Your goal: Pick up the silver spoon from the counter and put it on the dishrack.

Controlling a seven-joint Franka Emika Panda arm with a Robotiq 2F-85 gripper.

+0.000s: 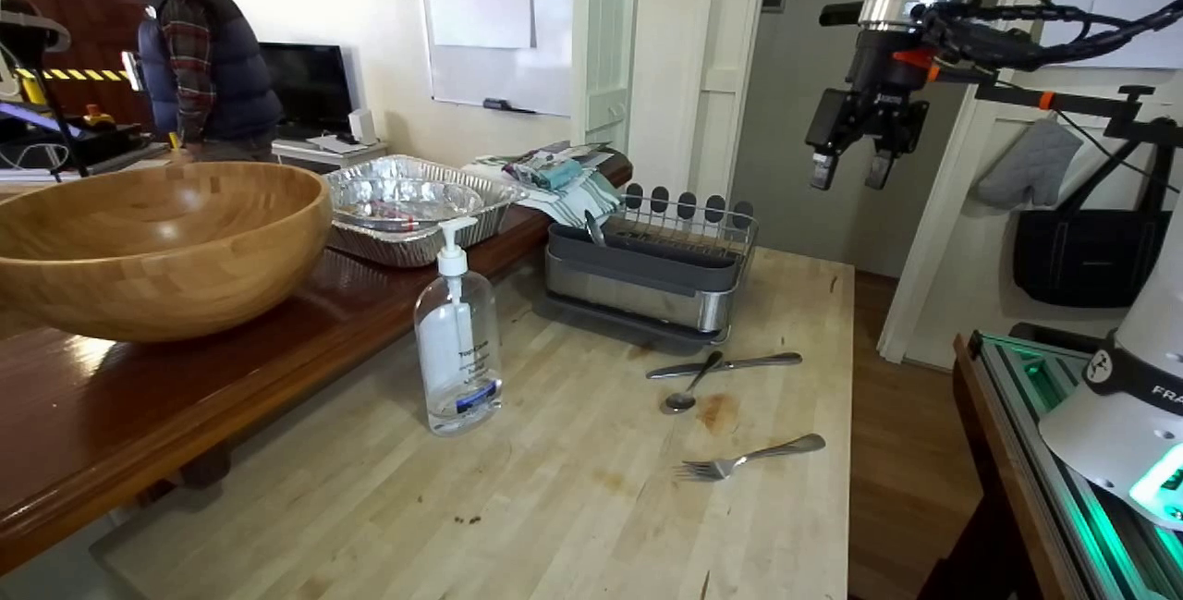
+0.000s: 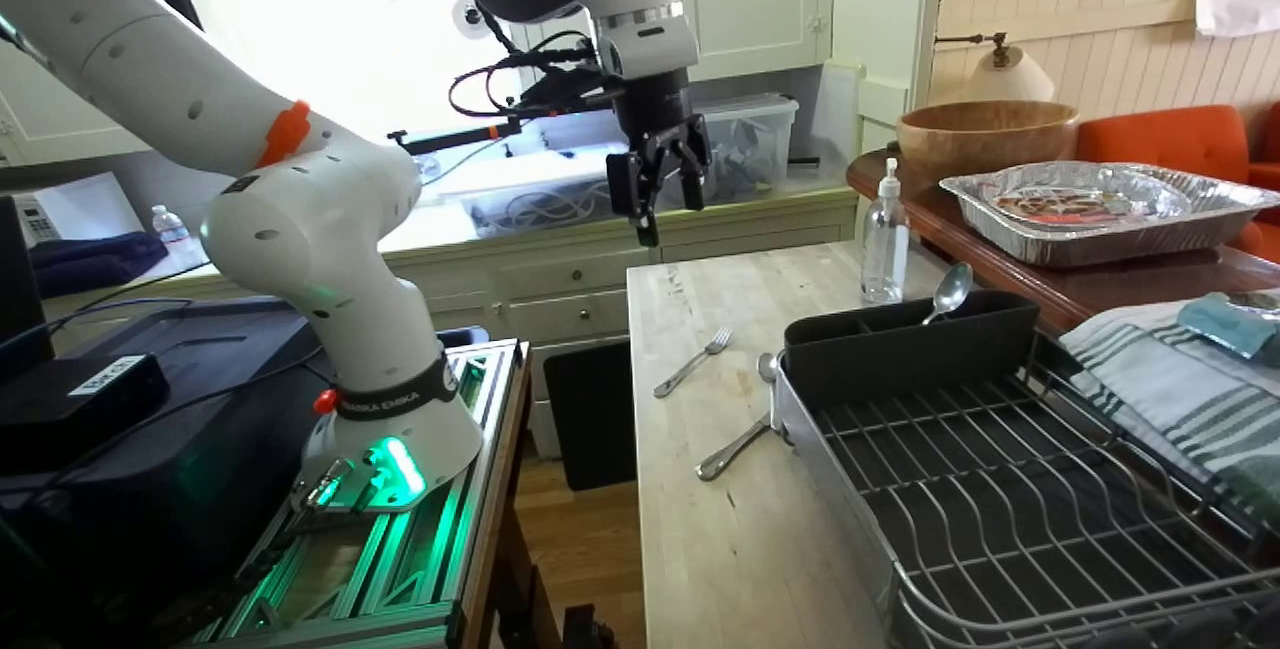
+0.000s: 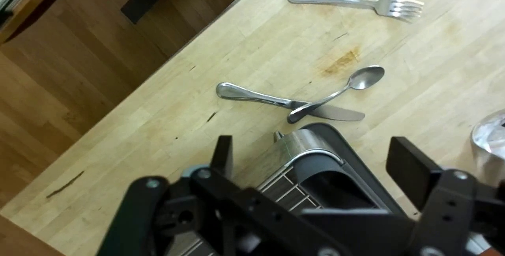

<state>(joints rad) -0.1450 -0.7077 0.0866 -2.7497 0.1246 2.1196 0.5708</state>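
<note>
The silver spoon (image 1: 680, 402) lies on the pale wood counter (image 1: 573, 508), its handle crossing over a knife (image 1: 762, 361). It also shows in an exterior view (image 2: 768, 367) and in the wrist view (image 3: 366, 77), just beyond the dishrack's corner. The metal dishrack (image 1: 638, 295) stands on the counter; it also shows in an exterior view (image 2: 845, 519) and in the wrist view (image 3: 302, 145). My gripper (image 1: 850, 172) is open and empty, high above the counter, as an exterior view (image 2: 669, 211) shows. In the wrist view the dishrack corner lies below and between the fingers (image 3: 315, 157).
A fork (image 1: 716, 468) lies on the counter near the spoon. Another spoon (image 2: 952, 291) stands in the dishrack's dark cutlery holder. A clear pump bottle (image 1: 459, 350) stands on the counter. A wooden bowl (image 1: 166, 276), foil trays (image 1: 397, 249) and towels (image 2: 1180, 369) are on the raised brown tabletop.
</note>
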